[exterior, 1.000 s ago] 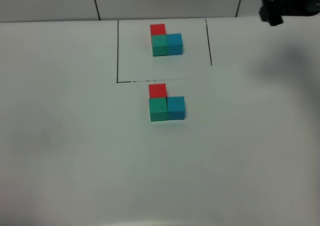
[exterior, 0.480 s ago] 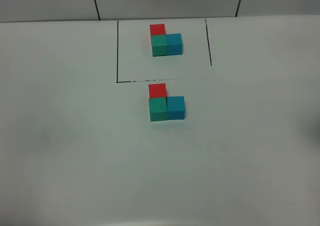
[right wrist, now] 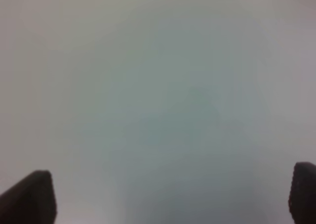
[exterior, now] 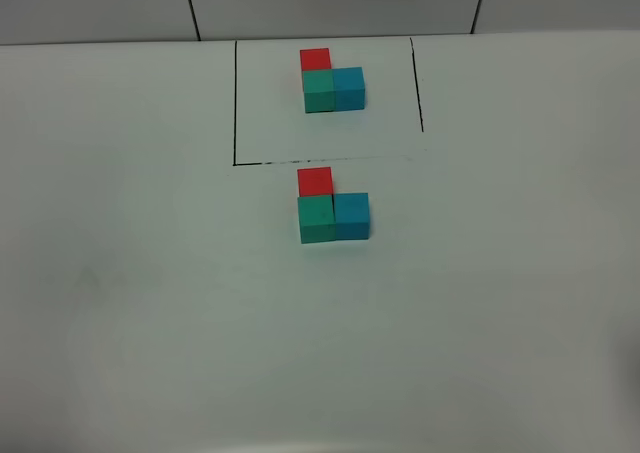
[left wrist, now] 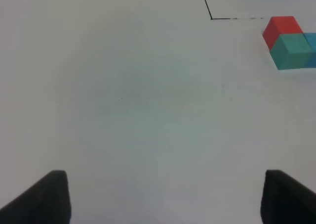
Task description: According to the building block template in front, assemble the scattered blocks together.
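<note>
Our left gripper (left wrist: 163, 197) shows only as two dark fingertips at the lower corners of the left wrist frame, spread wide with nothing between them; our right gripper (right wrist: 170, 197) looks the same in its own wrist view, agape and empty over bare white table (exterior: 150, 303).

The left wrist view catches the red block (left wrist: 281, 27) and the teal-green block (left wrist: 292, 50) at its upper right edge; the right wrist view shows no blocks, and the overhead view shows neither gripper.

From above we count six cubes in two clusters of three. The scattered blocks (exterior: 333, 208) sit at centre frame as an L: red toward the top, teal-green below it, blue block (exterior: 352, 215) touching the teal-green's right side. The building block template (exterior: 332, 81), at upper centre inside the black outline (exterior: 235, 103), points the same way.
</note>
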`<control>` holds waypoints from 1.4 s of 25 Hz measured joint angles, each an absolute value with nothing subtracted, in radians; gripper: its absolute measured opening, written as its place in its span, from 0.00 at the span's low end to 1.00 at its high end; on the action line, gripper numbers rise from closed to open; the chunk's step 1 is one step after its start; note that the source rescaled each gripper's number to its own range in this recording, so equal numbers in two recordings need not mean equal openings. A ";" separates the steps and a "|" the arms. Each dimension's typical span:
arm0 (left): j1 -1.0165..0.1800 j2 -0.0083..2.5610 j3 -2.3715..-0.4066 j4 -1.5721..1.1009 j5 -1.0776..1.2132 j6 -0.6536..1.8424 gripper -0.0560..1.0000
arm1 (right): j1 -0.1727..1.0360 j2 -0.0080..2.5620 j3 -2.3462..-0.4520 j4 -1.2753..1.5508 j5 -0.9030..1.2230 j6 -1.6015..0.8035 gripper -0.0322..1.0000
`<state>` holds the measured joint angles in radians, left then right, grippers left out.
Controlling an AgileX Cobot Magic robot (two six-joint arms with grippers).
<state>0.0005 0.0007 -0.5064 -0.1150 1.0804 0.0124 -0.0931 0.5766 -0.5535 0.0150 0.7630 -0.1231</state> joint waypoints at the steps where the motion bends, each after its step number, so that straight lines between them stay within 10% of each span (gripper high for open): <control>1: 0.000 0.001 -0.506 -0.115 1.080 0.012 0.85 | -0.093 0.546 -0.545 0.015 0.787 -0.113 1.00; 35: 0.000 0.001 -0.506 -0.115 1.080 0.012 0.85 | -0.093 -0.005 -0.504 -0.018 1.073 -0.051 0.86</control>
<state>0.0005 0.0007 -0.5064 -0.1150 1.0804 0.0122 -0.0931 -0.0045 -0.5044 -0.0180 1.0729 -0.0508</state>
